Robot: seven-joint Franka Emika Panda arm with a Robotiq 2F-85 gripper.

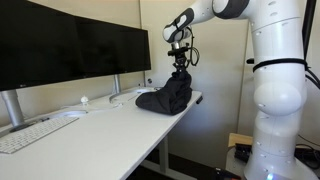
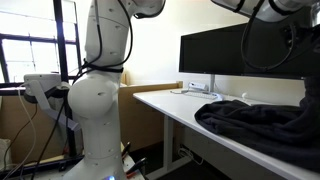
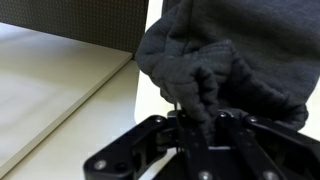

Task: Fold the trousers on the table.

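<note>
The trousers (image 1: 165, 97) are dark grey fabric, heaped at the far end of the white table (image 1: 100, 130). My gripper (image 1: 180, 66) is shut on a bunch of the cloth and holds one part lifted above the heap. In the wrist view the pinched fold of the trousers (image 3: 205, 70) runs down between the black fingers of my gripper (image 3: 200, 118). In an exterior view the trousers (image 2: 255, 122) lie spread at the table's near right, and the gripper is out of frame.
Two dark monitors (image 1: 70, 45) stand along the back of the table with a white keyboard (image 1: 35, 133) in front. A monitor (image 2: 240, 60) and small items near its stand show in an exterior view. The robot's white base (image 2: 95, 110) stands beside the table.
</note>
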